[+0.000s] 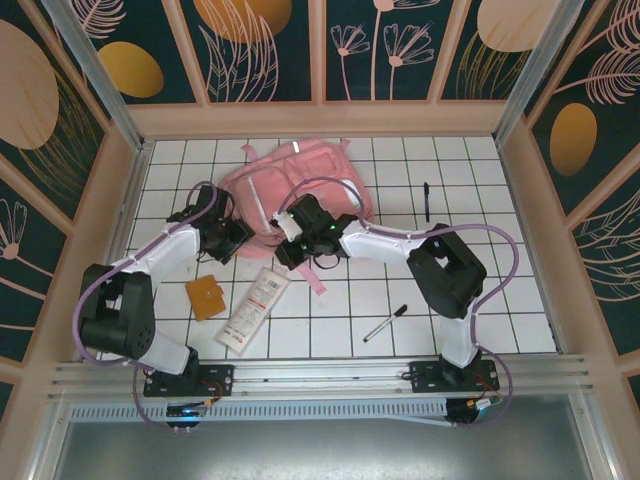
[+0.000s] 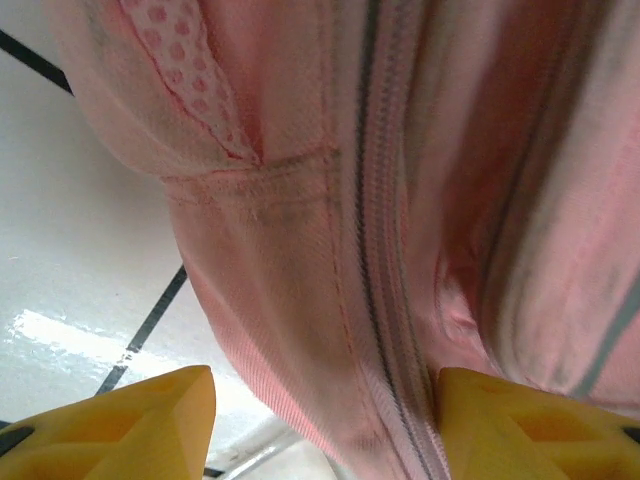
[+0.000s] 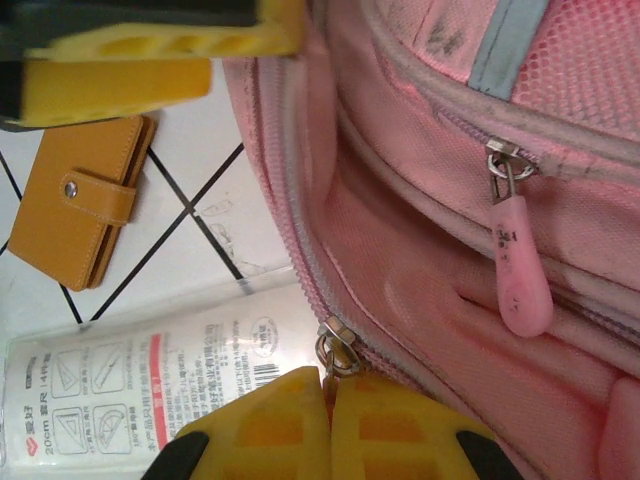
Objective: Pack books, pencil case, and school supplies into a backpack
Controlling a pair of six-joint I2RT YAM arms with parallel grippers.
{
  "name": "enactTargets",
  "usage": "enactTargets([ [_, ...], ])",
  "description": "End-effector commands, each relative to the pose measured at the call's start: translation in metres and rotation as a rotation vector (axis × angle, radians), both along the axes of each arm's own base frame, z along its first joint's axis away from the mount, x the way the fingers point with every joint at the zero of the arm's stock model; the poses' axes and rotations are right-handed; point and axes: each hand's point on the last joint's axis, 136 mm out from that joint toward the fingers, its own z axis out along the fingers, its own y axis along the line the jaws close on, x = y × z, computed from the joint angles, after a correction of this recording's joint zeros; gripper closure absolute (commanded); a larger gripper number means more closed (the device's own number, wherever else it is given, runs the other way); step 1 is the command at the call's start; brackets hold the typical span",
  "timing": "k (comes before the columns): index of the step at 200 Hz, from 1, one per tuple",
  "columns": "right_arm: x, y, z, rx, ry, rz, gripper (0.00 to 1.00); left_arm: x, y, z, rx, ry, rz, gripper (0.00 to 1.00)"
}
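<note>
Clamping right hand point(image 3: 330, 392) on zipper pull point(image 3: 336, 352), likely to open backpack point(image 3: 450, 250); straddling its fabric with left hand point(image 2: 325, 405) (fingers point(image 2: 120, 420) apart, steadying).

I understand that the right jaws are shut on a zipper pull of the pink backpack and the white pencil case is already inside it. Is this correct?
Only partly. The right gripper has its jaws shut on a zipper pull of the pink backpack, but the white pencil case lies outside it, on the table, as the top external view shows.
</note>
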Motion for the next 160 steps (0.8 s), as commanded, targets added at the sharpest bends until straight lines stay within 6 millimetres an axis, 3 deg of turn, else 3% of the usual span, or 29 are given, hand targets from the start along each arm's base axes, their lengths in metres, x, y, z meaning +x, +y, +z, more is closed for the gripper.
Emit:
enactTargets([
  [1, -0.013, 0.017, 0.01, 0.076, -0.004, 0.044, 1.0, 0.012, 0.007, -0.011, 0.026, -0.016, 0.082, 0.42],
  [23, -0.01, 0.007, 0.001, 0.016, -0.014, 0.022, 1.0, 0.007, 0.012, -0.026, 0.058, 0.018, 0.08, 0.47],
  [40, -0.009, -0.011, -0.013, -0.059, -0.017, -0.003, 1.0, 0.005, 0.016, -0.029, 0.098, 0.036, 0.059, 0.56],
  [62, -0.01, -0.04, -0.032, -0.157, -0.064, -0.029, 1.0, 0.007, 0.026, -0.022, 0.161, 0.018, 0.043, 1.0],
  [84, -0.004, -0.075, -0.053, -0.288, -0.09, -0.091, 1.0, 0.008, 0.038, -0.019, 0.214, 0.038, 0.016, 1.0],
  [90, -0.002, -0.087, -0.058, -0.323, -0.092, -0.12, 1.0, 0.016, 0.039, -0.009, 0.217, 0.018, 0.012, 1.0],
  [130, 0.029, -0.151, -0.067, -0.403, -0.065, -0.381, 0.99, 0.026, 0.046, 0.01, 0.246, -0.04, -0.02, 1.0],
  [145, 0.038, -0.167, -0.063, -0.408, -0.061, -0.462, 0.95, 0.028, 0.038, 0.011, 0.21, -0.044, -0.053, 1.0],
  [160, 0.044, -0.168, -0.058, -0.382, -0.062, -0.486, 0.92, 0.029, 0.025, 0.011, 0.149, -0.07, -0.087, 1.0],
])
